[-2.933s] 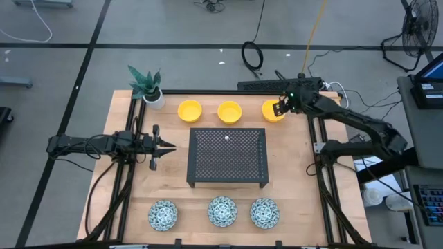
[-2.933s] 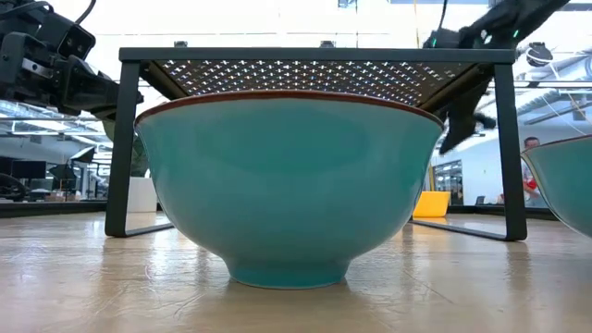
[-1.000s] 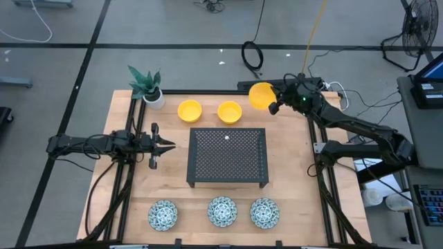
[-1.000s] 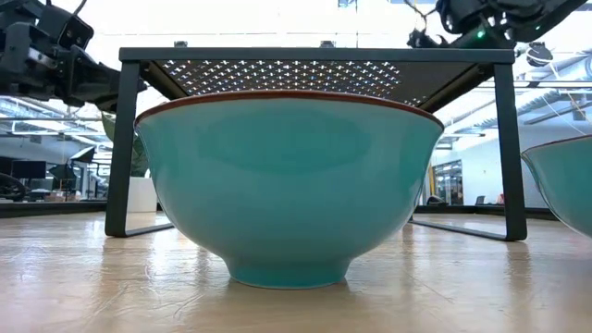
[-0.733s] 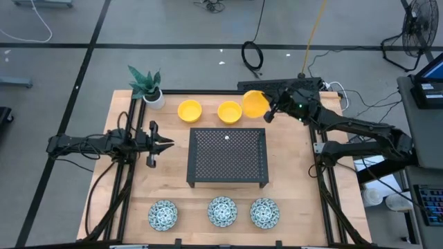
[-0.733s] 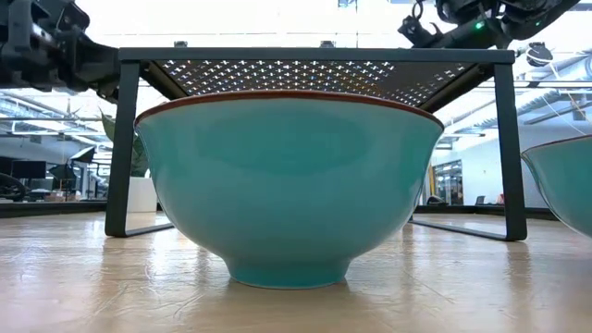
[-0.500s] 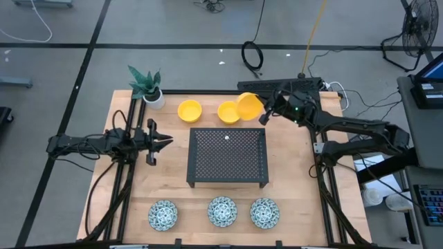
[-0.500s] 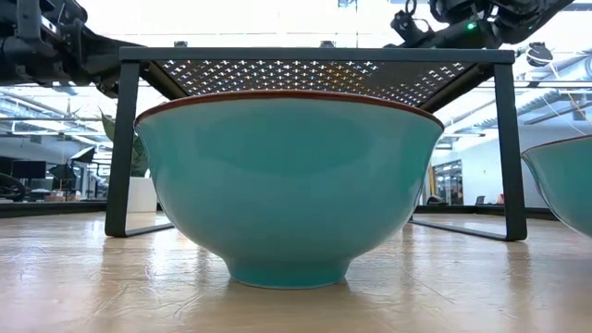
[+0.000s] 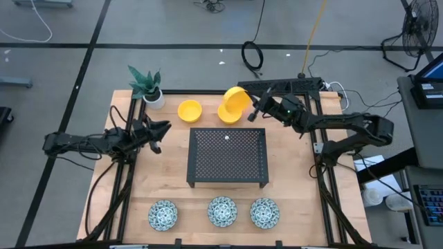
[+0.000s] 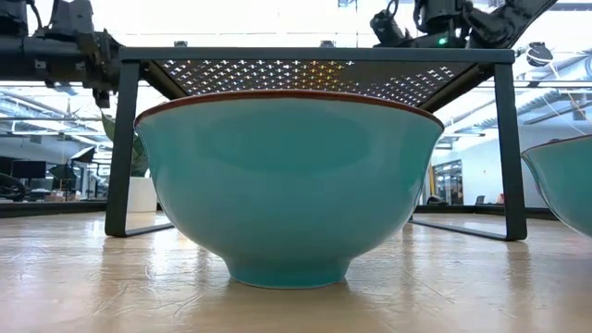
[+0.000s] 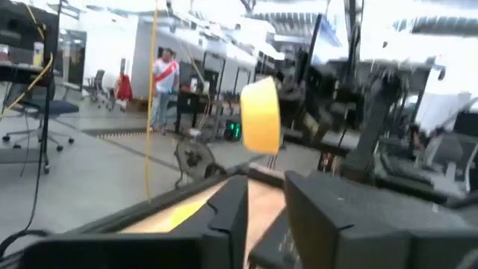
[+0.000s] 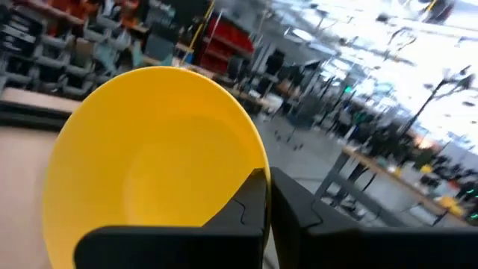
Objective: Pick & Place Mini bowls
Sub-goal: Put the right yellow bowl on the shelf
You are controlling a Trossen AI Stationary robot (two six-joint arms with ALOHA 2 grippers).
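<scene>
My right gripper (image 9: 250,111) (image 12: 267,179) is shut on a yellow mini bowl (image 9: 235,100) (image 11: 261,116), lifted and tilted over the far edge. A second yellow bowl (image 9: 227,114) rests on the table just under it, and a third (image 9: 189,109) stands to its left. Three patterned mini bowls (image 9: 163,214) (image 9: 222,211) (image 9: 264,212) sit in a row along the near edge; in the low view the middle one (image 10: 289,185) fills the picture with its teal outside. My left gripper (image 9: 165,126) (image 11: 265,187) hovers at the table's left, narrowly open and holding nothing. My right gripper pinches the yellow bowl's rim (image 12: 261,168), one finger (image 12: 243,209) inside the hollow and the other outside the wall. The fingers come roughly level from the table's right. The bowl is lifted clear and tipped on its side, its hollow facing back toward the wrist.
A black mesh rack (image 9: 227,157) (image 10: 314,55) stands on legs in the table's middle, between the two rows of bowls. A white pot with a green plant (image 9: 147,86) occupies the far left corner. Bare wood lies left and right of the rack.
My right gripper has carried the yellow bowl along the far edge toward the table's left, tipping it more on its side; it now hangs over the middle yellow bowl. My left gripper has turned its fingers toward the far edge and risen a little.
</scene>
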